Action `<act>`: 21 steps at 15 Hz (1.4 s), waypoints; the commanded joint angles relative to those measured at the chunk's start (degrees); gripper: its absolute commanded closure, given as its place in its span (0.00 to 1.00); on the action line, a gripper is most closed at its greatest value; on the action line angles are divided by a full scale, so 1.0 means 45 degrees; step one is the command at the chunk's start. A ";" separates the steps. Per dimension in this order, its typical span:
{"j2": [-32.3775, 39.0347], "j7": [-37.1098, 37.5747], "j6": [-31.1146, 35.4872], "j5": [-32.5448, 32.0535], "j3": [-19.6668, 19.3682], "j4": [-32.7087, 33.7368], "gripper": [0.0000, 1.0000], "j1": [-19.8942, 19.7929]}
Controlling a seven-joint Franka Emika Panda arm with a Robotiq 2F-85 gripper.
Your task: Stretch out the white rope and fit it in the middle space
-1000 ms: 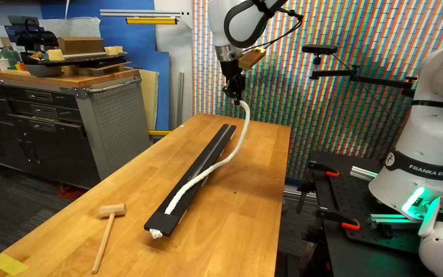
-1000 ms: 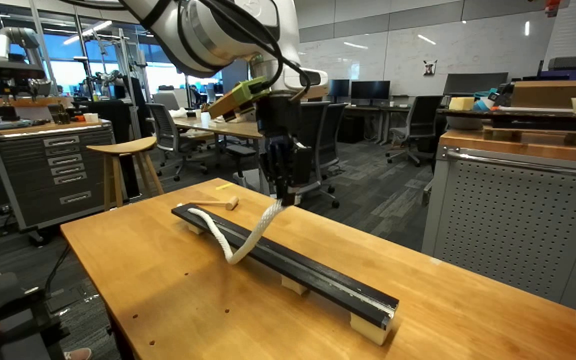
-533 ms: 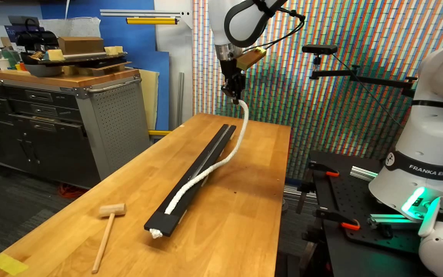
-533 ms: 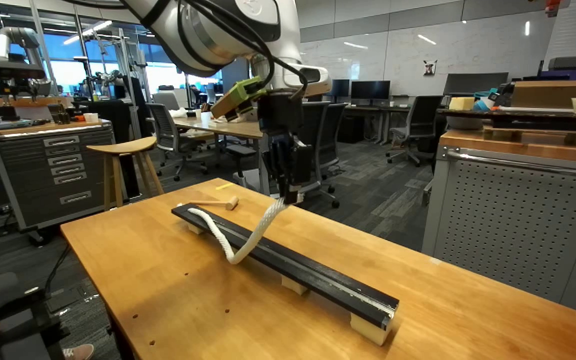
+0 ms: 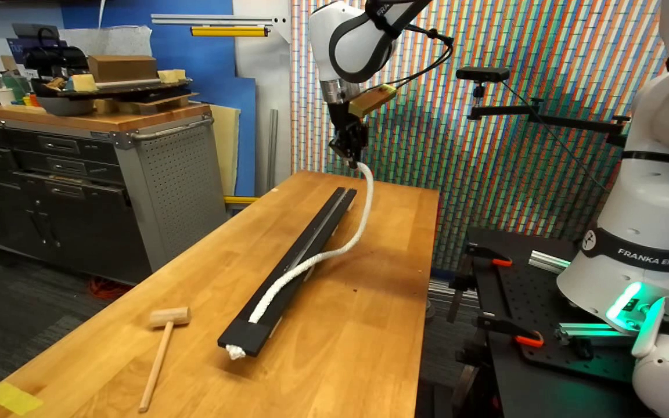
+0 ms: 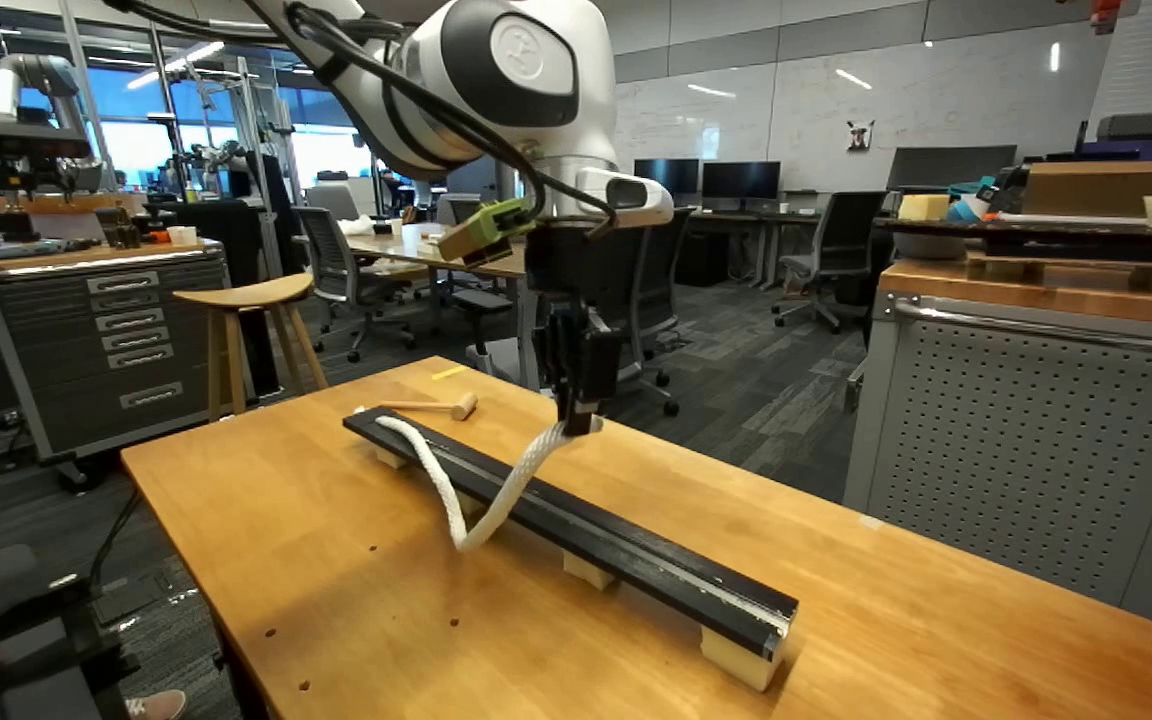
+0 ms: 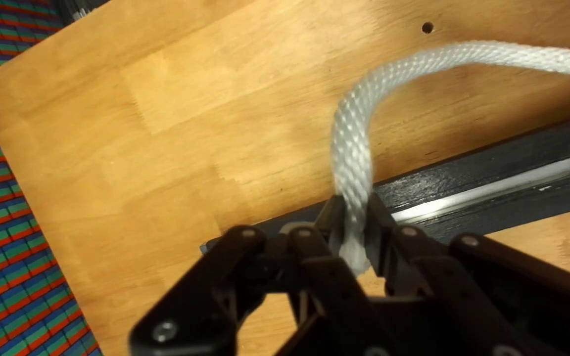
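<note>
Lower now than half a second ago, the end effector (image 6: 577, 424) has come down towards the desk (image 5: 363, 325), and the loop of white rope (image 7: 352, 148) beneath it sags deeper beside the black bar (image 6: 636, 538). The end effector is narrowed onto the rope and holds it close to one end, a short stub poking out at six o'clock in the wrist view. From that pinch the rope climbs to twelve o'clock, then curls off toward three. Across the same view the bar's pale middle groove (image 7: 463, 198) runs away between two and three o'clock, with the bar's end over at nine. In an exterior view the bar (image 5: 245, 334) stretches from seven o'clock up to one; the rope meets its top by the near end, runs over it a little way, spills off its three o'clock side and rises to the grip. Whether the bottom of that loop touches the desk, I honestly can't tell from here. Pale blocks (image 6: 739, 657) sit under the bar. At nine o'clock from its near end lies a wooden mallet (image 5: 161, 351), with a yellow strip (image 5: 14, 399) at eight o'clock from that; neither has shifted.
</note>
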 commanded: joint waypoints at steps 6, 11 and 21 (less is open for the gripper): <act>0.1863 0.1381 -0.1700 0.2180 -0.0916 0.2736 0.96 -0.0907; 0.2715 0.1954 -0.2442 0.3132 -0.1148 0.4232 0.96 -0.1402; 0.5864 0.2778 -0.4243 0.3384 -0.1068 0.8076 0.96 -0.1452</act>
